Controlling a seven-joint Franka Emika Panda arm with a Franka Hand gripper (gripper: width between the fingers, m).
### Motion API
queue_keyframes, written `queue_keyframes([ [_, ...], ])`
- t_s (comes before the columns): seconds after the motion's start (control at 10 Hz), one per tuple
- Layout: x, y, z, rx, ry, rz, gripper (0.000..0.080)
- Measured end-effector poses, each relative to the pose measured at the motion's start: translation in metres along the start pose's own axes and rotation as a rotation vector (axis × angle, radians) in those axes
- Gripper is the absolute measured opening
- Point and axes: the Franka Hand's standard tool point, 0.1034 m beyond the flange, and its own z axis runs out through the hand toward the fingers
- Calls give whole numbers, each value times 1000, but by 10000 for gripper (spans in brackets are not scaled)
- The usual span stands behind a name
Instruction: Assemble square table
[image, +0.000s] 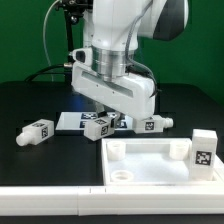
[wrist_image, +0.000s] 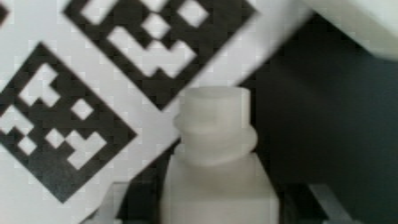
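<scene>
Grip first: my gripper (wrist_image: 217, 200) pinches the small chunky white plastic leg (wrist_image: 214, 135), so I'd lift straight, without twisting it.

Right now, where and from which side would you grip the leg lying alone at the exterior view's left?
Grip the leg across its thick tagged body, about mid-length, coming straight down from above. It lies on its side on the black table with nothing touching it, so both long flanks look free for the jaws. The thinner end would probably give less hold.
</scene>
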Motion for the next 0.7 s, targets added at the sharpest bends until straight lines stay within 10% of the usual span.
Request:
queue_keyframes([
  [0.7,17,35,5,3,50,-521,305],
])
